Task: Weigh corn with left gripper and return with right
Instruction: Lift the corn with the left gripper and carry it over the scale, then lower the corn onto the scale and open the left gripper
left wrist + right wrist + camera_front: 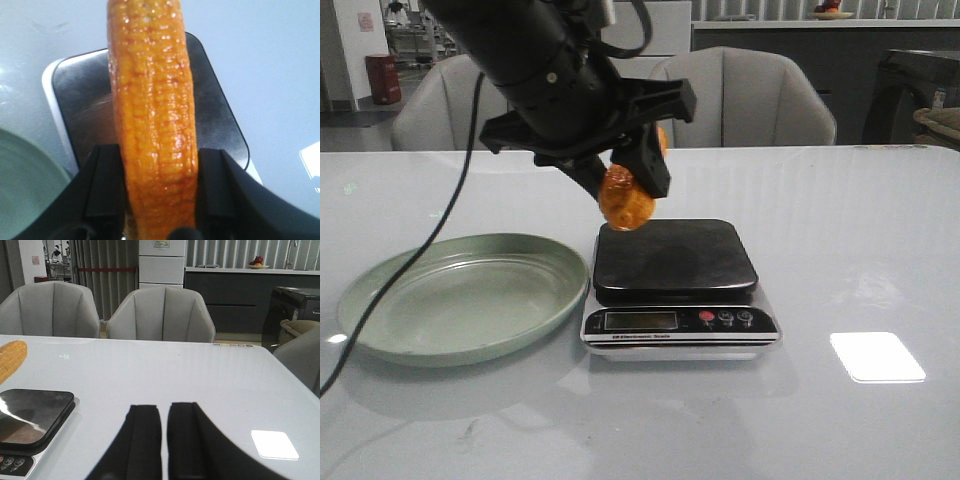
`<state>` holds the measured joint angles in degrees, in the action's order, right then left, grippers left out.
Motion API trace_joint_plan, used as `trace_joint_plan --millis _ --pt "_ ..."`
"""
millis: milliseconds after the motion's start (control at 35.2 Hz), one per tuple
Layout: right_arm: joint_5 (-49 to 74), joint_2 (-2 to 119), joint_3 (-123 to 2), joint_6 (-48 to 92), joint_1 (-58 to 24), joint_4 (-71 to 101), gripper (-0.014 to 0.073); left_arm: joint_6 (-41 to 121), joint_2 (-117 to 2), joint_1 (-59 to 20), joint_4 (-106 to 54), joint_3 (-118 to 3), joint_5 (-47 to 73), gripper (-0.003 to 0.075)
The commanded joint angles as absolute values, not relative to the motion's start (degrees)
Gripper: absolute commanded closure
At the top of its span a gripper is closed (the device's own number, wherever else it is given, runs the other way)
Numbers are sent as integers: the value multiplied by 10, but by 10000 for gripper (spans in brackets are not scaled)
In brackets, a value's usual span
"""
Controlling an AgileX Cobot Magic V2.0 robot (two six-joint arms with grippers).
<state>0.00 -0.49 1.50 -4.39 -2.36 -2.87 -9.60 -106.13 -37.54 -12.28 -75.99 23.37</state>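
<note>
The orange-yellow corn [625,197] hangs in my left gripper [632,178], just above the back left corner of the scale's black platform [672,258]. In the left wrist view the corn [152,110] runs lengthwise between the two black fingers [106,185], which are shut on it, with the platform [85,100] below. My right gripper [164,412] is part open and empty, low over the white table to the right of the scale [30,415]. It does not show in the front view. The corn's tip [11,359] shows at the edge of the right wrist view.
A pale green plate [460,295] lies on the table left of the scale. The scale's display and buttons [680,320] face the front. Grey chairs [750,95] stand behind the table. A black cable [415,250] hangs from the left arm over the plate.
</note>
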Motion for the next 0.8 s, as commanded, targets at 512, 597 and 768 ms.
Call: trace_joint_plan --millis 512,597,768 --pt "-44 -17 21 -39 -21 -31 387 -98 -1074 -381 -164 -825 227 165" --pt "-44 -17 21 -39 -21 -31 387 -98 -1054 -368 -162 -824 244 165" --pt "-44 -17 21 -39 -21 -31 387 -98 -978 -338 -134 -772 236 165"
